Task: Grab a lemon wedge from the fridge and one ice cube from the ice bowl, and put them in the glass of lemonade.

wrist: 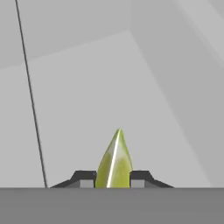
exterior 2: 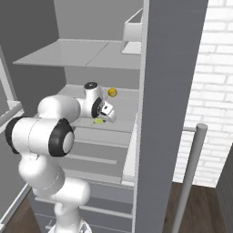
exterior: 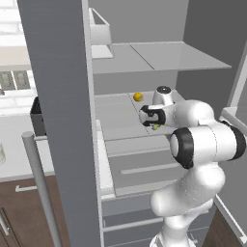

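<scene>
Yellow-green pointed lemon wedge [wrist: 114,162]

Yellow-green lemon wedge [wrist: 114,164] stands pinched upright inside the open fridge [exterior: 159,55].

Glossy yellow-green lemon wedge [wrist: 114,164], matt grey fridge [exterior: 58,96] shelves.

Right base view. The gripper [exterior 2: 101,117] reaches into the open fridge [exterior 2: 173,91] over a grey shelf [exterior 2: 123,109], with the yellow-green lemon wedge [exterior 2: 98,121] at its tip. A small orange-yellow fruit [exterior 2: 112,92] lies at one o'clock from the gripper.
</scene>
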Robot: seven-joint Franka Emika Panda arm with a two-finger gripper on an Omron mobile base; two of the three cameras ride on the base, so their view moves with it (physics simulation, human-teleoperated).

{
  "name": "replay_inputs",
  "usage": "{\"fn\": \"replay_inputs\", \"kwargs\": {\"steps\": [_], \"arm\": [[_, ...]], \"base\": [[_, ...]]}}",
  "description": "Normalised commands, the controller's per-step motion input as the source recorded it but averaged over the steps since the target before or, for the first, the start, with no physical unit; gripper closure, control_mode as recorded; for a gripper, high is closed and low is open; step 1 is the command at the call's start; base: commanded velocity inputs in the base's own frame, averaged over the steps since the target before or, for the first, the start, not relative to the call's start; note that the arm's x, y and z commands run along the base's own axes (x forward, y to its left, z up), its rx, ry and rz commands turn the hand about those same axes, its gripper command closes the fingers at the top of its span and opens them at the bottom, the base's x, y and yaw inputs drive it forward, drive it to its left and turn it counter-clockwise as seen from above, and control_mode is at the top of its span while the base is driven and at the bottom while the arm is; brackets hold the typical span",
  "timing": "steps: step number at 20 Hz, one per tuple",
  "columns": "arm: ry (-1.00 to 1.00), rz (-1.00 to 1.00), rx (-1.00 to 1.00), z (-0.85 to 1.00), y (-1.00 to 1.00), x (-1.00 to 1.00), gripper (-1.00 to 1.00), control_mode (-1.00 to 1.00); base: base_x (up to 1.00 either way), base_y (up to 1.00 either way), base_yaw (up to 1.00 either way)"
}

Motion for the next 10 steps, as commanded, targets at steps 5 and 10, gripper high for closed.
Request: {"fn": "replay_inputs", "kwargs": {"steps": [5,10], "arm": [[0.00,0.07,0.00,0.49,0.13,-0.99,1.00,-1.00],[0.00,0.07,0.00,0.77,0.15,-1.00,1.00,-1.00]], "base": [[0.00,0.00,0.00],[0.00,0.00,0.00]]}}
